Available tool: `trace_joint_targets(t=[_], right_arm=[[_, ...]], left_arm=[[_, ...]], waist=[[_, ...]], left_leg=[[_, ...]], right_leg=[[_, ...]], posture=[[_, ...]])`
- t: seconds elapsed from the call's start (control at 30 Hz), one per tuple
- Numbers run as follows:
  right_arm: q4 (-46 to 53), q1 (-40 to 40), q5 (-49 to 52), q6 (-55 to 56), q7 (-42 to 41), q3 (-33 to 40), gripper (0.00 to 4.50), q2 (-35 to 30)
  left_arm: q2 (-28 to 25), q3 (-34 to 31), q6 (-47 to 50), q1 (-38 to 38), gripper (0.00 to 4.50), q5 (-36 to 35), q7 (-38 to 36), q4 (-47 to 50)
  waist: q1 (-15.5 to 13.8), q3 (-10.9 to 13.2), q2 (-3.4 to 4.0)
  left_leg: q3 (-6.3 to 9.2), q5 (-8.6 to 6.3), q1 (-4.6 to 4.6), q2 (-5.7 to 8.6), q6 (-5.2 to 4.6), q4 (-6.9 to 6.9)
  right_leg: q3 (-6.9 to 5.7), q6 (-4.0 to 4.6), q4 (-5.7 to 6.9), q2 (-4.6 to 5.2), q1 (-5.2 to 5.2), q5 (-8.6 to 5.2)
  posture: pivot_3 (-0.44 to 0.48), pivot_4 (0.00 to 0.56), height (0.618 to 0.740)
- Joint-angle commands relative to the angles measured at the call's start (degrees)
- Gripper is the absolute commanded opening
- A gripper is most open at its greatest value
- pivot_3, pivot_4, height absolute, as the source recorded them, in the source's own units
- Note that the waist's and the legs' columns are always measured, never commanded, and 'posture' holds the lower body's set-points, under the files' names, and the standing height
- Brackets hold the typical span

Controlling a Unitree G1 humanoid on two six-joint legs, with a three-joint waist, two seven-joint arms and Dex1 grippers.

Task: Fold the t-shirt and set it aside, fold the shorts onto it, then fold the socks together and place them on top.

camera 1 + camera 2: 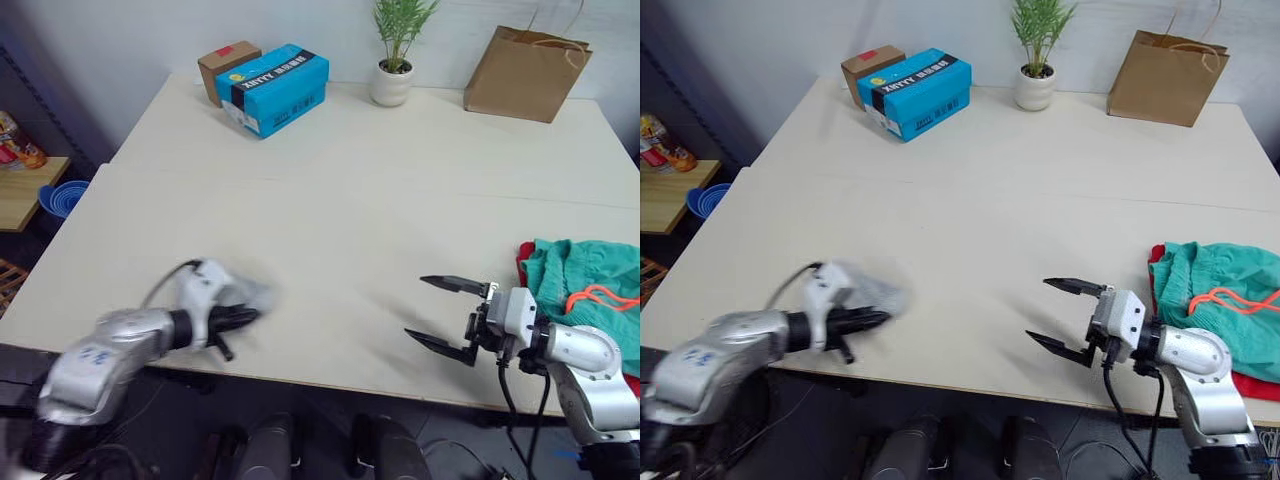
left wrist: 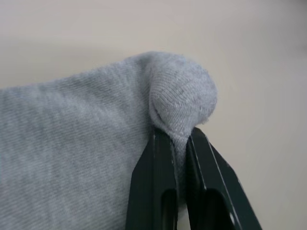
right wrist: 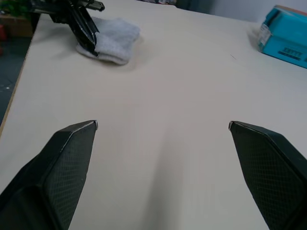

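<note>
My left hand (image 2: 173, 143) pinches the soft light-grey knit socks (image 3: 111, 42) near the pale table's (image 1: 380, 190) front-left edge. My right hand (image 1: 441, 318) hovers open. Teal-green fabric shorts (image 1: 585, 275) lie atop the bright red t-shirt (image 1: 1248, 384) at the front-right corner.

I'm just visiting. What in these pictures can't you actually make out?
- Red t-shirt: mostly hidden under the green shorts in both eye views.
- Socks: whether there is one or two, the bundle and the left claw hide it.
- Blue box: cut off by the right wrist view's edge.
</note>
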State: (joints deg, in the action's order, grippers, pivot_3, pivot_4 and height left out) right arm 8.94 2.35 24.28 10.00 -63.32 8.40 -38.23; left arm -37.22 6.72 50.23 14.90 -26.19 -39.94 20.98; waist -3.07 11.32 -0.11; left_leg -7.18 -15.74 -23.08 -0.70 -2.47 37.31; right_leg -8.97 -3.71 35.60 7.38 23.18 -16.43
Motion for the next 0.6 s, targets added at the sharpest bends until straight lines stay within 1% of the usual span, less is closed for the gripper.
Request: trace_joint_targets(t=[0.03, 0.1, 0.2, 0.27, 0.37, 0.43, 0.47, 0.53, 0.6], right_arm=[[2.2, 3.1, 0.5, 0.9, 1.4, 3.6, 4.5, -0.8], [3.2, 5.1, 0.0, 0.9, 1.8, 4.5, 4.5, -1.0], [4.8, 7.8, -0.4, 0.6, 2.7, 5.5, 4.5, -1.3], [5.6, 8.8, -0.5, 0.2, 3.6, 6.0, 4.5, -1.2], [6.6, 10.6, 0.1, -1.2, 4.8, 6.3, 4.5, -0.8], [7.3, 11.7, -0.4, -1.4, 5.0, 5.7, 4.5, -0.7], [7.8, 11.8, -0.7, -1.6, 5.4, 5.4, 4.5, -0.4], [8.3, 11.6, -1.0, -1.8, 6.4, 5.2, 4.5, -0.1], [8.2, 11.2, -1.1, -1.9, 7.2, 5.4, 4.5, 0.1]], left_arm=[[5.4, 8.2, -3.5, 9.2, 0.01, 4.1, -2.1, -8.6], [9.9, 11.0, -5.0, 14.1, 0.01, 5.6, -2.2, -13.2], [14.3, 13.8, -6.4, 18.2, 0.01, 7.3, -2.8, -17.3], [16.1, 14.9, -6.9, 19.4, 0.01, 8.1, -3.2, -18.5], [17.3, 15.6, -6.1, 19.6, 0.01, 7.8, -4.2, -17.8], [17.7, 15.6, -5.8, 19.3, 0.63, 7.5, -4.8, -16.8], [17.9, 15.4, -5.9, 18.9, 0.83, 7.0, -5.4, -16.4], [18.1, 15.1, -6.6, 18.5, 1.48, 6.9, -5.8, -15.9], [17.5, 14.6, -9.1, 18.2, 2.1, 6.9, -7.8, -15.6]], waist=[[0.0, 0.0, -0.01], [0.1, 0.0, -0.02], [0.4, 0.0, -0.03], [0.6, 0.0, -0.04], [1.0, 0.0, -0.05], [1.0, 0.0, -0.04], [1.0, 0.0, -0.04], [1.1, 0.0, -0.04], [1.2, 0.0, -0.05]], left_leg=[[-0.02, 0.12, 0.0, 0.0, -0.15, -0.01], [-0.02, 0.18, 0.01, 0.0, -0.19, 0.04], [-0.02, 0.18, 0.01, -0.01, -0.21, 0.05], [-0.02, 0.18, 0.01, -0.02, -0.21, 0.04], [-0.01, 0.2, 0.02, -0.05, -0.18, 0.05], [0.05, 0.22, 0.01, -0.05, -0.17, 0.08], [0.05, 0.22, 0.01, -0.06, -0.18, 0.09], [0.07, 0.21, 0.01, -0.05, -0.19, 0.11], [0.08, 0.21, 0.01, -0.05, -0.2, 0.13]], right_leg=[[-0.01, 0.0, 0.01, -0.01, -0.01, 0.0], [-0.03, 0.0, 0.03, -0.03, -0.02, 0.0], [-0.02, -0.01, 0.05, -0.04, -0.02, 0.0], [-0.02, -0.01, 0.05, -0.06, -0.02, 0.0], [-0.02, -0.01, 0.06, -0.09, -0.02, 0.0], [-0.05, -0.01, 0.06, -0.08, -0.04, 0.0], [-0.05, -0.01, 0.07, -0.08, -0.04, 0.0], [-0.05, -0.01, 0.06, -0.07, -0.06, 0.0], [-0.04, -0.01, 0.07, -0.06, -0.08, 0.0]], posture=[[0.0, 0.15, 0.74], [0.0, 0.15, 0.74], [0.0, 0.15, 0.74], [0.0, 0.15, 0.74], [0.0, 0.15, 0.74], [0.0, 0.15, 0.74], [0.0, 0.15, 0.74], [0.0, 0.15, 0.74], [0.0, 0.15, 0.74]])
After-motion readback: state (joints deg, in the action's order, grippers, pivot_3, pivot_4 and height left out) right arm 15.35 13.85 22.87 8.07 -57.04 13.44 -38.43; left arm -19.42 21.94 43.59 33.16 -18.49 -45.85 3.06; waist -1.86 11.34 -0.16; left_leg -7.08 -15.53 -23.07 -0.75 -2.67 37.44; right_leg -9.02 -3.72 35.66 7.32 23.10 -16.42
